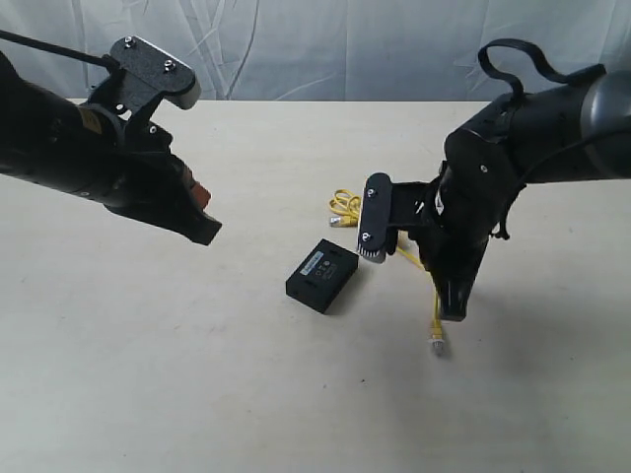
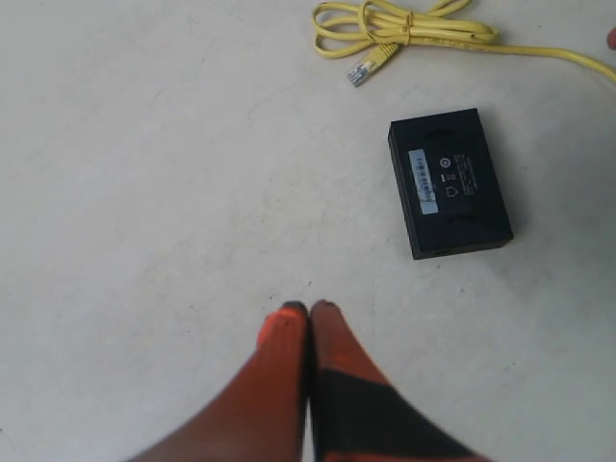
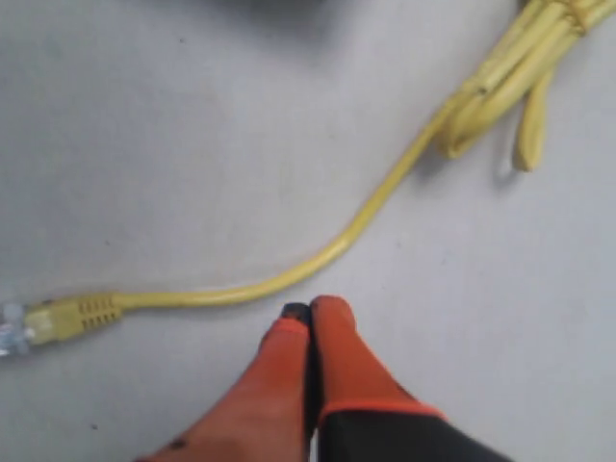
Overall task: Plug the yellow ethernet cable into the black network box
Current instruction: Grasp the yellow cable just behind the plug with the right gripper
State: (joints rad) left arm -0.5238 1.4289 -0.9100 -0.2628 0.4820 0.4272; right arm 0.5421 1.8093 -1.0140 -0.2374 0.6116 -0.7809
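One yellow ethernet cable, one black network box, two closed tools

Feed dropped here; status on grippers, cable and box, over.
Left gripper jaws shut, empty, short of box. Right gripper jaws shut, empty, beside yellow cable. Cable unplugged on table. Nothing blocking box.

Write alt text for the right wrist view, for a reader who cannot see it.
A yellow ethernet cable curves across a pale table, from bundled loops to a free plug. The right end effector, orange-tipped, shut and empty, sits close beside the cable's middle.
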